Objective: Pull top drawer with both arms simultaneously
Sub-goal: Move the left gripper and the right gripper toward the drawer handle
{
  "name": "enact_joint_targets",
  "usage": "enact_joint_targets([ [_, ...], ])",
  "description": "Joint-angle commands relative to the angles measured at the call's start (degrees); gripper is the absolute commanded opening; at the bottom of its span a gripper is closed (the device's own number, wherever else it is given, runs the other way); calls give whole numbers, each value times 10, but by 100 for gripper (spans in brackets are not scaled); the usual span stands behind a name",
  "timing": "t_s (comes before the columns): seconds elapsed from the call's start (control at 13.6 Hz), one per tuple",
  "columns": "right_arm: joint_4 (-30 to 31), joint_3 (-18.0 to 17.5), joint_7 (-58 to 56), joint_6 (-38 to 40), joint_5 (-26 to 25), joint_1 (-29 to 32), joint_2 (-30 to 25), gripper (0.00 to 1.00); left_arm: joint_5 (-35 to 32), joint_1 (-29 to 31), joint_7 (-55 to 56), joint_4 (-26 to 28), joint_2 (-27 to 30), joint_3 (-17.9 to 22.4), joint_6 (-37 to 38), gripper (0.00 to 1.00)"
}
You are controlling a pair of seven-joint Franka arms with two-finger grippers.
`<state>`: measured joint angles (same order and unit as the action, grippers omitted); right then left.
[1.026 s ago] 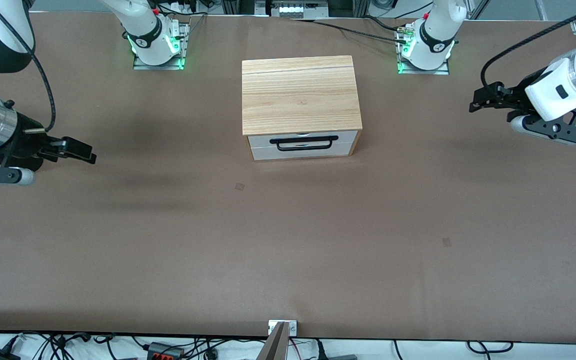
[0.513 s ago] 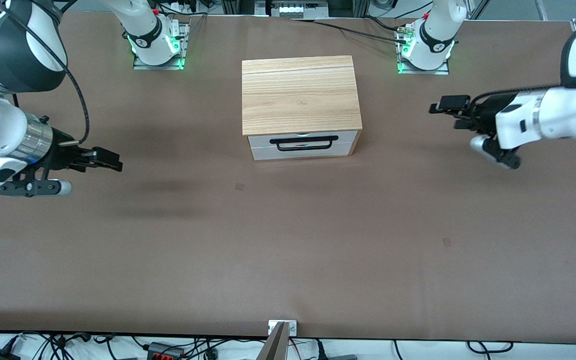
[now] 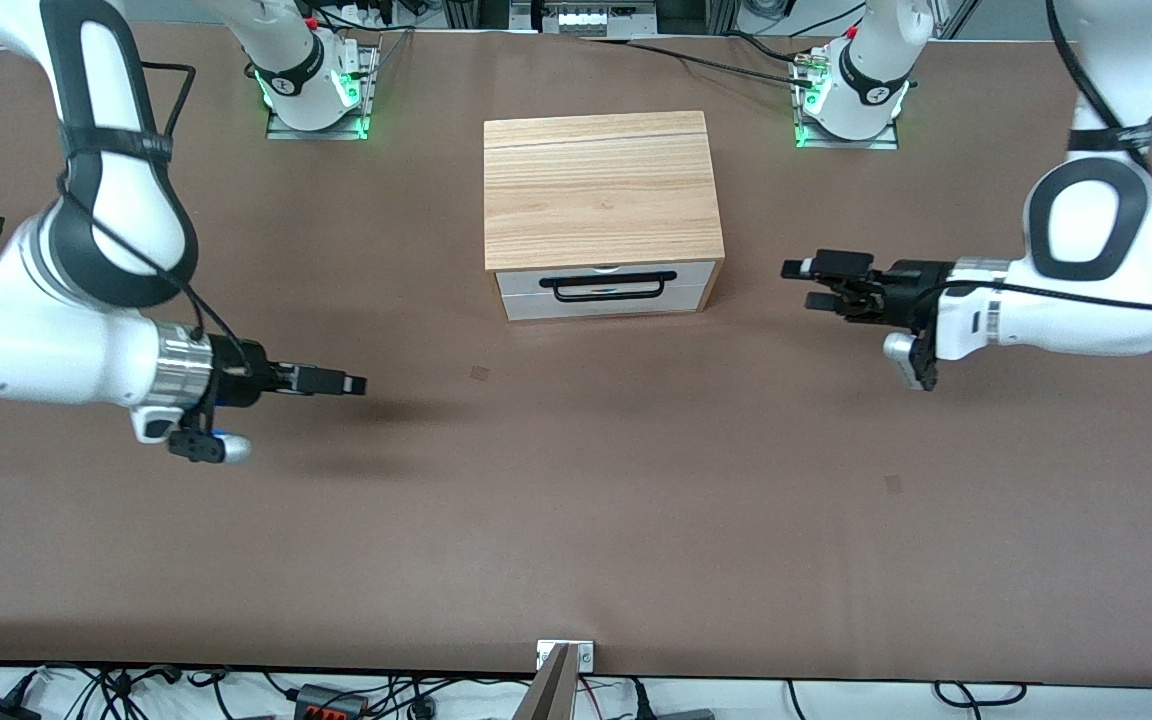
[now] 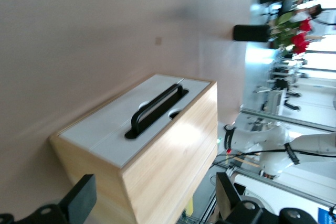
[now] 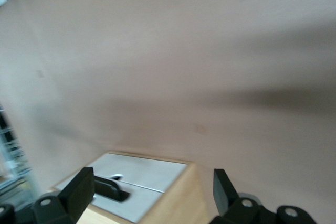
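At the centre of the front view, slightly above the middle, the top drawer [image 3: 604, 281] sits fully closed in its cabinet [image 3: 600, 190], its black bar handle [image 3: 608, 286] untouched, so the pull has not begun. The left gripper [image 3: 804, 285] hovers over the table [image 3: 576, 520] at middle right of the frame, fingers apart and empty. The right gripper [image 3: 356, 384] hovers at middle left, also spread and empty. Both must reach the handle, grip it, then draw together. The cabinet's lower front is easy to make out
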<state>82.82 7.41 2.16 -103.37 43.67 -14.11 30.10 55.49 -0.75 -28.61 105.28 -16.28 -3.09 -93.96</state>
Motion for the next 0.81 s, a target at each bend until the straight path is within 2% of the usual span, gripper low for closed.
enact_joint_targets([
  [0.0,-5,-4,-119,-7,69,-8,37,100,79,1,-93,49,-28,-2,-28,100],
  [0.15,29,-8,-291,1,220,-6,66,100,125,1,-154,51,-70,-2,-32,100],
  [0.29,73,-11,-378,-5,316,-21,69,100,201,0,-229,67,-114,-2,-32,100],
  [0.44,88,-12,-433,-1,380,-43,91,100,266,-2,-282,91,-144,-25,-34,100],
  [0.51,95,-26,-475,9,422,-46,107,100,290,-5,-307,101,-154,-31,-42,100],
  [0.73,107,-71,-496,20,447,-52,127,100,346,-5,-359,141,-176,-70,-62,100],
])
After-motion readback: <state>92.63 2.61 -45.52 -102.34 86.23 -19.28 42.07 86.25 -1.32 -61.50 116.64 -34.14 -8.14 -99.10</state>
